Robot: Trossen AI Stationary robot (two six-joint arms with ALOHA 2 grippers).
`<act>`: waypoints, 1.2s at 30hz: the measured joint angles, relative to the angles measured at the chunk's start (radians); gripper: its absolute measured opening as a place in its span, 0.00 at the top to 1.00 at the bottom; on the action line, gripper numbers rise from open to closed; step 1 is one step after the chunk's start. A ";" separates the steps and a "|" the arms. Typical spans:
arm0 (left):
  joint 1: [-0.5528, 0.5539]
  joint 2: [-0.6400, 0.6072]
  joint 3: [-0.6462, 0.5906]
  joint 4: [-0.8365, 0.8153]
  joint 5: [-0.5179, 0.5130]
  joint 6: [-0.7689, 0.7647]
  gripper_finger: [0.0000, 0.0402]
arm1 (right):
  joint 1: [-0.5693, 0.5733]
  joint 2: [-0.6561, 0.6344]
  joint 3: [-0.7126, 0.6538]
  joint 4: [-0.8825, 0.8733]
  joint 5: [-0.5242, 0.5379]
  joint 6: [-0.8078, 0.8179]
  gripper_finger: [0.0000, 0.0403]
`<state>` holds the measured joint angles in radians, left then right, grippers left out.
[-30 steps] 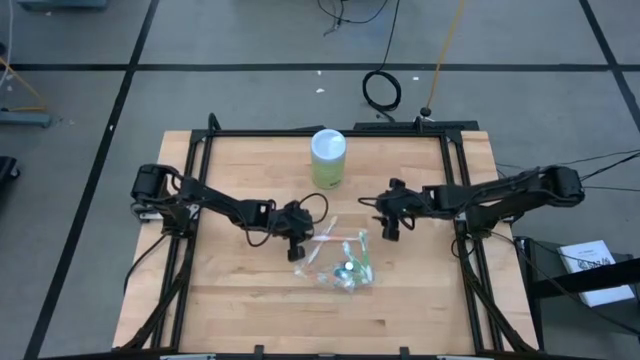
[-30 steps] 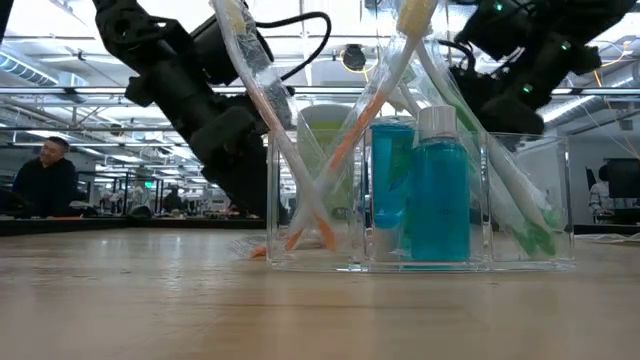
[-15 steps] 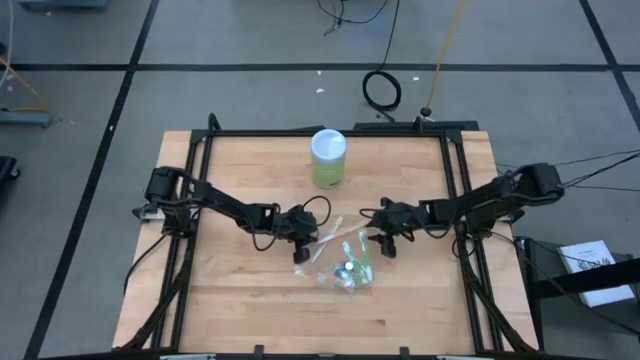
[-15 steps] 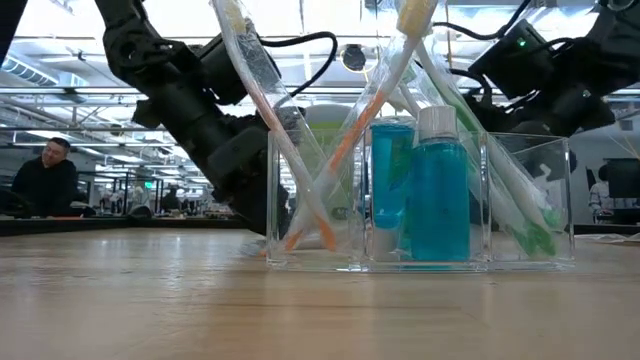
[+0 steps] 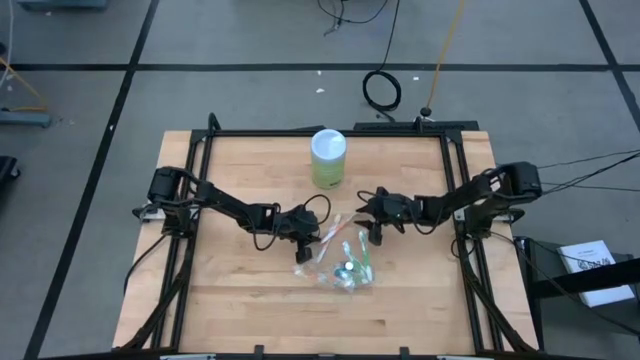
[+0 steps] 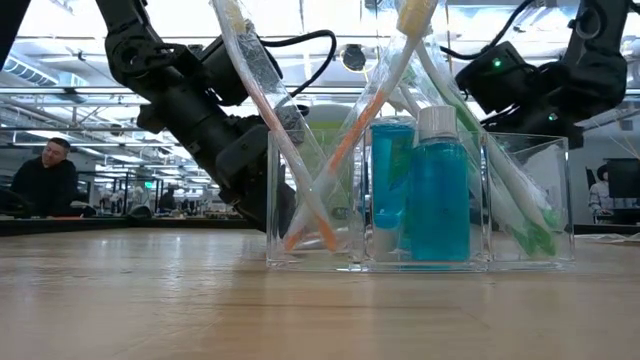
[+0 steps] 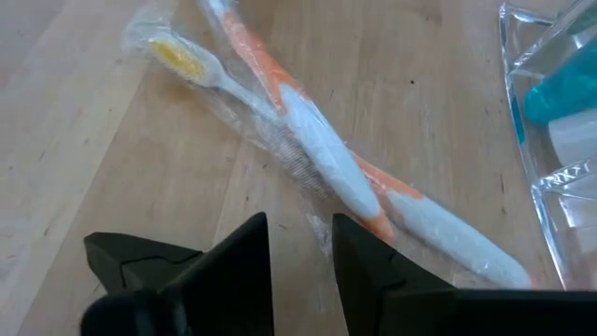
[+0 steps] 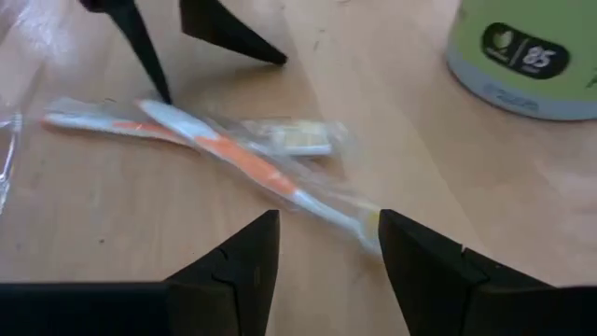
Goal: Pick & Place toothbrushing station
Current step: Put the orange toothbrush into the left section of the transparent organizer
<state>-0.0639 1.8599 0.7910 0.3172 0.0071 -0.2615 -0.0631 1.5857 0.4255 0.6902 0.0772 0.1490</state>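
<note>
Two wrapped toothbrushes (image 5: 328, 238) lie crossed on the desk (image 5: 240, 300), just beyond the clear organizer (image 5: 345, 272). The left hand (image 5: 303, 244), fingers nearly pressed together, and the spread right hand (image 5: 377, 232) flank them, holding nothing.

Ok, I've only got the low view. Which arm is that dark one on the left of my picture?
Observer: The left arm. From above, the left gripper sits just left of the toothbrushes.
Operator: And is the right gripper open?
Observer: Yes. In its wrist view the right gripper is open, and one wrapped toothbrush's end lines up with the gap.
Operator: What's the pale green shape behind the organizer?
Observer: A green canister with a white lid. It stands apart from the organizer, nearer the table's far edge.
</note>
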 joint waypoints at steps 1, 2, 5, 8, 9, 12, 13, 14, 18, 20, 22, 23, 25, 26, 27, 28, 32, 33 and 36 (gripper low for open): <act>0.000 0.000 0.000 0.000 0.000 0.000 0.95 | -0.005 -0.010 0.000 -0.008 0.000 0.000 0.57; 0.000 0.000 0.000 -0.001 0.000 0.000 0.95 | -0.009 -0.026 0.000 -0.019 0.002 0.004 0.57; 0.000 0.000 0.000 -0.005 -0.002 0.006 0.95 | -0.021 -0.078 0.001 -0.026 0.053 0.077 0.57; 0.000 0.000 0.000 -0.005 -0.007 0.005 0.95 | -0.038 -0.125 0.001 -0.109 0.151 0.235 0.57; 0.000 0.000 0.000 -0.005 -0.007 0.005 0.95 | -0.046 -0.137 0.001 -0.148 0.175 0.295 0.57; -0.001 0.012 0.001 0.003 -0.007 0.006 0.95 | -0.073 -0.149 0.001 -0.252 0.182 0.398 0.57; -0.002 0.017 0.002 0.007 -0.007 0.006 0.95 | -0.077 -0.149 0.001 -0.277 0.180 0.417 0.57; -0.002 0.026 0.002 0.010 -0.007 0.006 0.95 | -0.081 -0.148 0.000 -0.293 0.177 0.437 0.57; -0.001 0.051 0.003 0.028 -0.008 -0.002 0.95 | -0.089 -0.133 0.000 -0.272 0.069 0.460 0.57; -0.003 0.051 0.002 0.044 -0.009 -0.001 0.95 | -0.088 -0.121 0.000 -0.227 0.023 0.458 0.57; -0.007 0.052 0.002 0.069 -0.011 0.011 0.95 | -0.088 -0.112 0.000 -0.191 0.014 0.451 0.57; -0.009 0.052 0.001 0.078 -0.011 0.016 0.95 | -0.088 -0.104 0.000 -0.169 0.008 0.446 0.57; -0.008 0.053 0.000 0.084 -0.011 0.017 0.95 | -0.095 -0.082 0.000 -0.126 -0.007 0.443 0.57; -0.007 0.053 0.000 0.080 -0.011 0.016 0.95 | -0.100 -0.073 0.000 -0.112 -0.025 0.445 0.57; -0.007 0.053 0.000 0.078 -0.011 0.016 0.95 | -0.103 -0.061 0.000 -0.092 -0.039 0.450 0.57; -0.007 0.053 0.000 0.077 -0.011 0.017 0.95 | -0.107 -0.048 0.001 -0.070 -0.052 0.458 0.57; -0.008 0.053 0.000 0.077 -0.010 0.022 0.95 | -0.118 0.005 0.001 -0.024 -0.054 0.490 0.57; -0.008 0.053 0.000 0.077 -0.010 0.024 0.95 | -0.121 0.022 0.001 -0.002 -0.054 0.498 0.57; -0.008 0.053 0.000 0.078 -0.010 0.029 0.95 | -0.121 0.079 0.001 0.110 -0.055 0.521 0.57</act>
<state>-0.0715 1.9129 0.7914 0.3950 -0.0025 -0.2323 -0.1841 1.6642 0.4263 0.7999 0.0219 0.6699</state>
